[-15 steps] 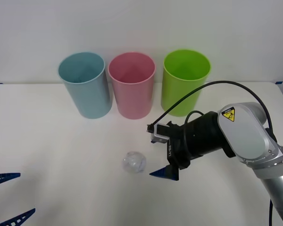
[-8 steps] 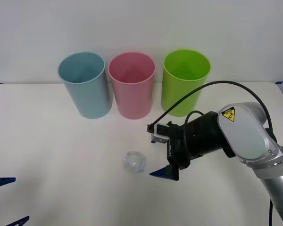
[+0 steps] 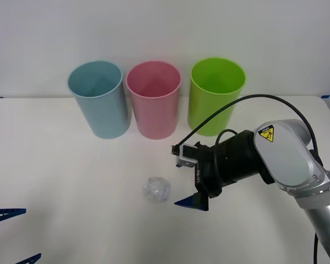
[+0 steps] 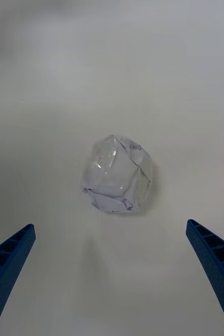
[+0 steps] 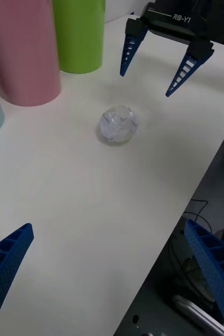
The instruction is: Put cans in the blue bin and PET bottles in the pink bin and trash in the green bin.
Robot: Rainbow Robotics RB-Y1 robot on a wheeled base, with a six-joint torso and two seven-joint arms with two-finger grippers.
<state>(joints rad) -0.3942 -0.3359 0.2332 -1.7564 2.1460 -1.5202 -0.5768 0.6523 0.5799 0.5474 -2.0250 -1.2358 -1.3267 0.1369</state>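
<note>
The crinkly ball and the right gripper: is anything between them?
No. In the right wrist view only bare white table lies between the trash and the open right gripper.

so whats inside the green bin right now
From the front view, the green bin shows only bare lime inner wall below the rim. Its bottom is hidden by the front wall, so something lying low inside can't be ruled out.
</note>
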